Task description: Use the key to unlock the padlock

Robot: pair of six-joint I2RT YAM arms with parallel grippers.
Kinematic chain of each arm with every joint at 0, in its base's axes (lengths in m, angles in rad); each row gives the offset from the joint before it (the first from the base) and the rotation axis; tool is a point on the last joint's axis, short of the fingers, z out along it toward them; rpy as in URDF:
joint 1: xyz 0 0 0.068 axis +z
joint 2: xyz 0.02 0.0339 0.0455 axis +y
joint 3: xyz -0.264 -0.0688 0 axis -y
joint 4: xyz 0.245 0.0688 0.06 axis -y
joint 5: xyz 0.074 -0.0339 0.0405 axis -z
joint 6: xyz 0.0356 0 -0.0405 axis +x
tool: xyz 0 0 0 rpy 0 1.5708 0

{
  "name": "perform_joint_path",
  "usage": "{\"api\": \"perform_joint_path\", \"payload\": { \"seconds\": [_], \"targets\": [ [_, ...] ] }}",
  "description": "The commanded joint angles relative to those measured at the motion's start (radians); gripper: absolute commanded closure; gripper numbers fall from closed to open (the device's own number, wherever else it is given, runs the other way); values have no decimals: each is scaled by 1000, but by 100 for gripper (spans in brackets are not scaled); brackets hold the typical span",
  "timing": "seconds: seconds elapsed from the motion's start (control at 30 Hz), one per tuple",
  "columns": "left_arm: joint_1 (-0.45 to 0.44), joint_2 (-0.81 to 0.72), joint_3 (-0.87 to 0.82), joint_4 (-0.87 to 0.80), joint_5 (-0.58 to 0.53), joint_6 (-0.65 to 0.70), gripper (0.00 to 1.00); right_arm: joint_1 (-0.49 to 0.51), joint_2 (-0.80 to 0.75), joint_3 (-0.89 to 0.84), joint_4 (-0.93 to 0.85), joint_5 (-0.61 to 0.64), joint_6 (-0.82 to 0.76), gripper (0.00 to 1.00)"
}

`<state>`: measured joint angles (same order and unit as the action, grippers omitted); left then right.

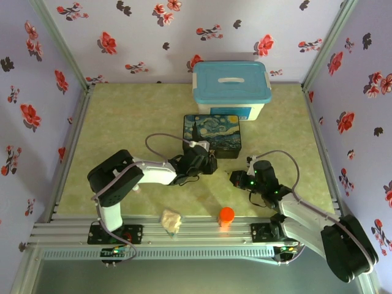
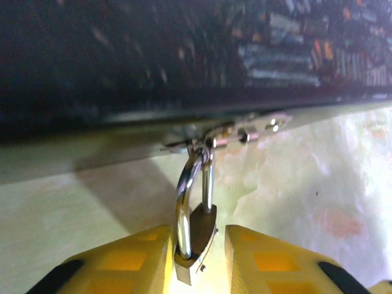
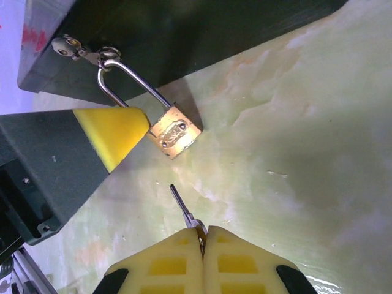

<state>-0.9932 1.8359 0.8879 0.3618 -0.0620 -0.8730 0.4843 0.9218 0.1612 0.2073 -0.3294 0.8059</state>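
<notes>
Brass-gold padlock (image 3: pixel 174 133) between left gripper's open fingers, hooked to starry painted box (image 1: pixel 212 135) just ahead, right gripper (image 3: pixel 203 236) clenching thin grey metal key (image 3: pixel 182 208) nearby.

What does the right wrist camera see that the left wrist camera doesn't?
Right wrist view: the key pinched in the right gripper, its tip aimed toward the padlock but apart from it. Left wrist view: both yellow fingers of the left gripper flanking the padlock's body. Both: the padlock, its shackle hooked through the hasp of the dark box, on the green table.
</notes>
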Motion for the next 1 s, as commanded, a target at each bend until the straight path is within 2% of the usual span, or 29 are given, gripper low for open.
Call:
{"api": "perform_joint_path", "payload": {
  "seconds": [0.0,0.33,0.57,0.63,0.8,0.97],
  "targets": [
    [-15,38,22,17,-58,19,72,-4,-49,-6,-34,46,5,100],
    [-40,109,40,31,-107,26,67,-4,-109,-25,-69,66,3,100],
    [-50,91,16,58,-131,-4,89,-4,-80,-32,-23,57,16,100],
    [-49,75,9,72,-128,-22,91,-4,-53,-39,18,47,34,100],
    [-45,17,-65,224,-91,-144,99,-6,88,-27,208,-58,145,100],
    [-23,-39,-154,351,-79,-261,100,-6,217,-16,350,-126,196,100]
  ]
}}
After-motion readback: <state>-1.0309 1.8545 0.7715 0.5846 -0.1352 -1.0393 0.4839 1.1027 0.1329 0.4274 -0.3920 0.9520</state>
